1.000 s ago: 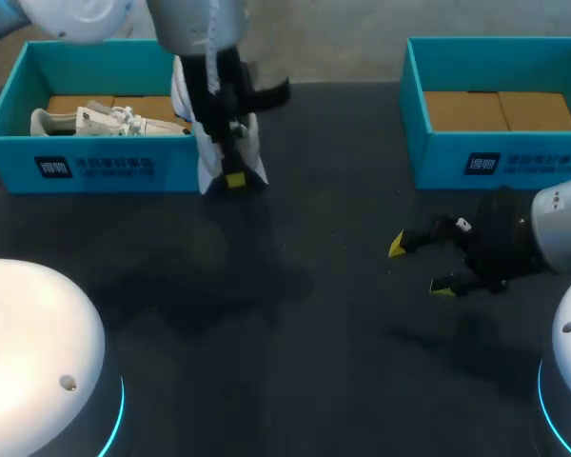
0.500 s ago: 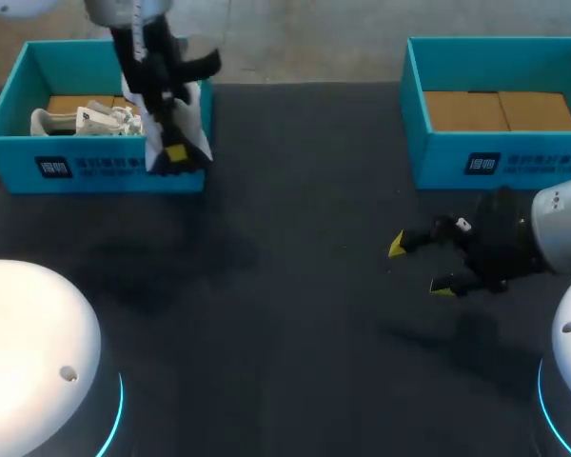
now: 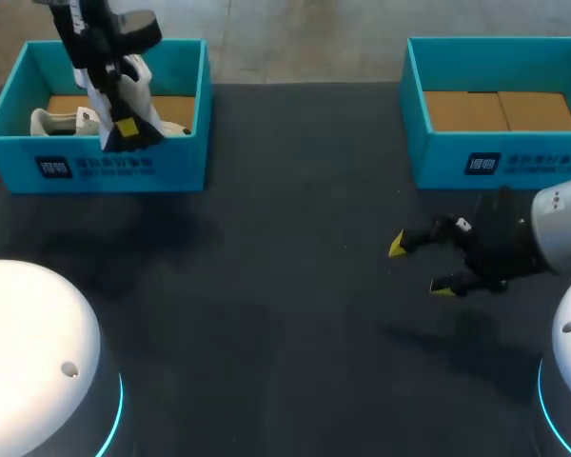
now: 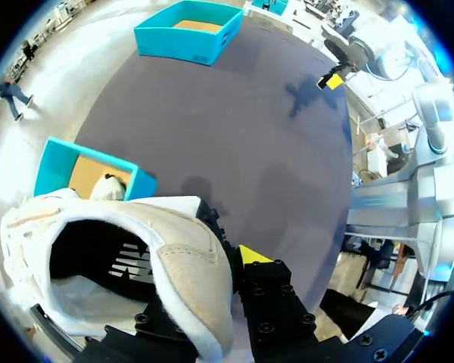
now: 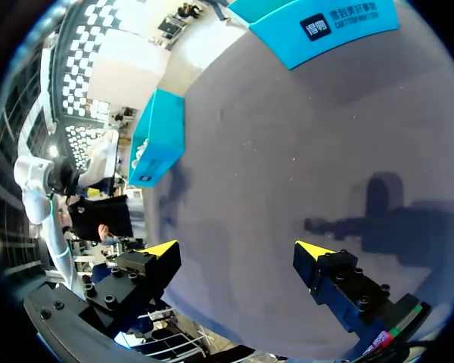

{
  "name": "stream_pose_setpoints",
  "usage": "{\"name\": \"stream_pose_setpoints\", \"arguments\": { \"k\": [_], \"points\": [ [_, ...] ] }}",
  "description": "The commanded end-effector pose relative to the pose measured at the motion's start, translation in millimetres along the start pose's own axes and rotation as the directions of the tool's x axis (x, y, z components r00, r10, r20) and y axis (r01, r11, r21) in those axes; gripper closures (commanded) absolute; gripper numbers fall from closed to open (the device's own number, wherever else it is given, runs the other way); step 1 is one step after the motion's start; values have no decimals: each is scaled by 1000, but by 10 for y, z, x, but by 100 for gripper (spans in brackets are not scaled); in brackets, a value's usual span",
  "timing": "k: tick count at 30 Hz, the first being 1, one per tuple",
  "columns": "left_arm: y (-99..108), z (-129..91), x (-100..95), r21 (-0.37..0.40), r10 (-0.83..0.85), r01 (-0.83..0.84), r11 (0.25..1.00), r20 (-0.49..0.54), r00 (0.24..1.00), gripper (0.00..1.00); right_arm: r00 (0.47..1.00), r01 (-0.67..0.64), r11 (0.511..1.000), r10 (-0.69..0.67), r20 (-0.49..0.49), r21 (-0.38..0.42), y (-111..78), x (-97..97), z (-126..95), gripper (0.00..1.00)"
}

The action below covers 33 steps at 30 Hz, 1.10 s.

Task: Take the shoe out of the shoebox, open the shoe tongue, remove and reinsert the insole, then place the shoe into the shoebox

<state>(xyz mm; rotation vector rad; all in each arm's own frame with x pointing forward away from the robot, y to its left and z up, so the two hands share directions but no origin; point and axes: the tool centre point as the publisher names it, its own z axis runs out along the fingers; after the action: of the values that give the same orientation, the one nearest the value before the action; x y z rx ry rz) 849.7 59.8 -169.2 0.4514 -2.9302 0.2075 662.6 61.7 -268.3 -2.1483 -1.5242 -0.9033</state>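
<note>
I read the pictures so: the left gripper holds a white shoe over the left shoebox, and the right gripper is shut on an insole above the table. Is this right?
Not fully. The right gripper is open and empty above the table; the right wrist view shows this. The rest stands: the left gripper holds the white shoe over the left shoebox.

Head view high behind; wrist fisheyes close; shared dark table [image 3: 295,286].
</note>
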Motion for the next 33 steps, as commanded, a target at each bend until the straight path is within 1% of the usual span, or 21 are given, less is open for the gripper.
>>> {"name": "stream_pose_setpoints", "arguments": {
  "k": [1, 5, 8, 12, 33],
  "points": [
    [87, -52, -145, -1, -2, 2, 1000, 5, 1000, 100, 1000, -2, 1000, 2, 5, -3, -17, 12, -3, 0],
    [203, -120, -338, 3, -13, 13, 1000, 17, 1000, 100, 1000, -2, 1000, 2, 5, -3, -17, 12, -3, 0],
    [277, -171, -448, -1, -24, 24, 1000, 40, 999, 100, 1000, -2, 1000, 2, 5, -3, -17, 12, -3, 0],
    [325, -228, -563, -31, -38, 40, 999, 53, 998, 100, 1000, -2, 1000, 2, 5, -3, -17, 12, -3, 0],
    [330, -239, -578, -30, -37, 38, 999, 47, 998, 100, 1000, -2, 1000, 2, 5, -3, -17, 12, -3, 0]
  ]
}}
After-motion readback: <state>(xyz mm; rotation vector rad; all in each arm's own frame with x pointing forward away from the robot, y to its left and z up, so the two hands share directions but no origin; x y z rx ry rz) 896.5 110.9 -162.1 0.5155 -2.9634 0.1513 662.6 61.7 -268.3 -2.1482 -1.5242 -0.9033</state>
